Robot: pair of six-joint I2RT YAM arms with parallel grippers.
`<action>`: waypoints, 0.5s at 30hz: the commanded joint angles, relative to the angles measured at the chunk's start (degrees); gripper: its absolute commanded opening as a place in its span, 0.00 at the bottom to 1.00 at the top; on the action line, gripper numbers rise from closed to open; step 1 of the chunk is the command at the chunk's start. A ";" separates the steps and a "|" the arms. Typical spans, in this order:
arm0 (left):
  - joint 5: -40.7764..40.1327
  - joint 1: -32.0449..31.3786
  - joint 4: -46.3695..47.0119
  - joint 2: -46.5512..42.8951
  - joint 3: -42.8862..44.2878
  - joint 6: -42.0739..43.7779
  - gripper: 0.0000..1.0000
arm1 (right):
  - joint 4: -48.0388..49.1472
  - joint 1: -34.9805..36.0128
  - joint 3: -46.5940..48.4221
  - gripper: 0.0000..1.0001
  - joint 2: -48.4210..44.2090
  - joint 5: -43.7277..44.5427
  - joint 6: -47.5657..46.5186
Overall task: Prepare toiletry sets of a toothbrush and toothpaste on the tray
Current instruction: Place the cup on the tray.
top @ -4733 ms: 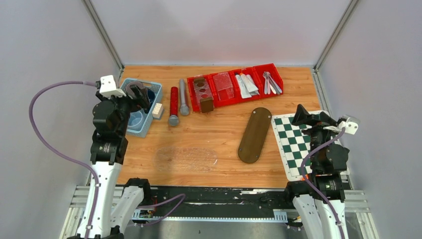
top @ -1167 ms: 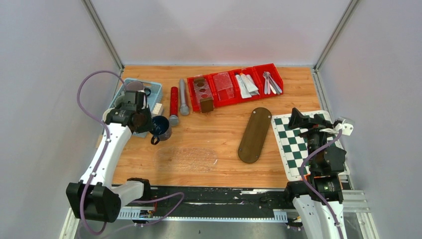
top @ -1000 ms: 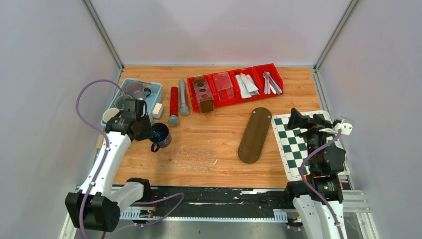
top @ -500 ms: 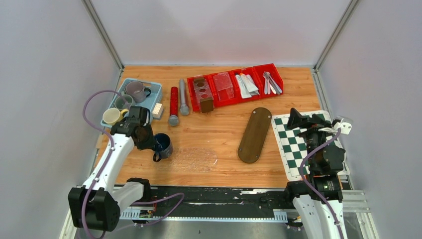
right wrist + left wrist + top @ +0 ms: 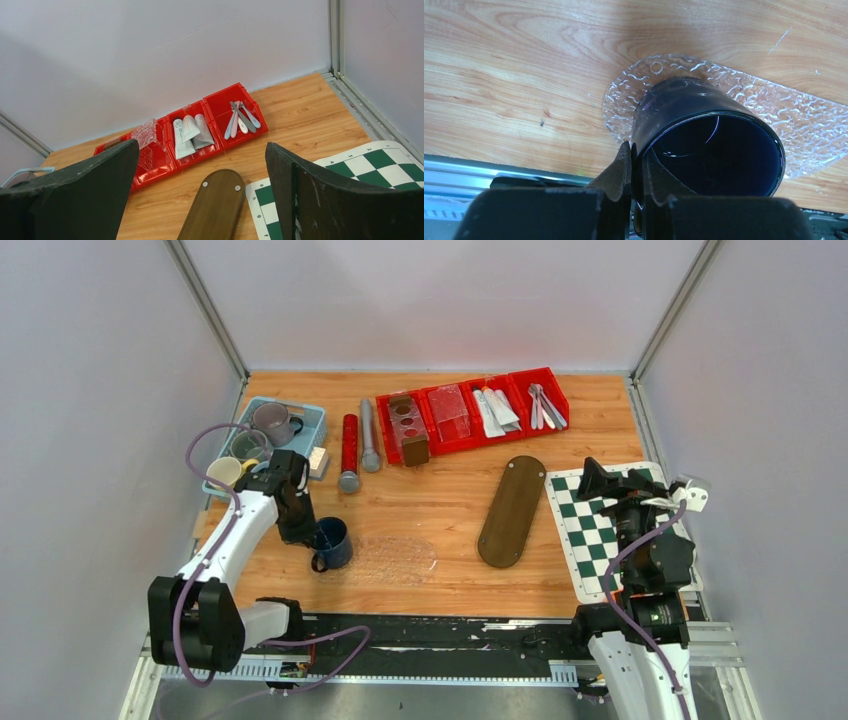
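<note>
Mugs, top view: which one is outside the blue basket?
The dark blue mug, pinched at its rim by the left gripper at the clear tray; the grey mug, clear glass and cream cup sit in the blue basket.

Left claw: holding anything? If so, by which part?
Yes. The left claw pinches the dark blue mug by its rim wall, one finger inside and one outside. The right claw is open and holds nothing.

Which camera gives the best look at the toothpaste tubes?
Right wrist view: the toothpaste tubes lie large and clear in their red bin. The top view shows them small; the left wrist view shows none.
</note>
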 commanded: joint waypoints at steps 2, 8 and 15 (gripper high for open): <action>2.87 -0.22 -2.88 0.78 3.04 1.13 0.14 | 2.45 0.39 -0.08 1.00 -1.23 0.68 0.42; 3.16 -0.22 -3.87 1.91 3.09 1.46 0.32 | 2.37 0.42 -0.09 1.00 -2.33 1.31 0.10; 3.58 -0.22 -4.04 1.63 3.17 1.78 0.49 | 2.36 0.69 -0.10 1.00 -3.13 1.54 -0.09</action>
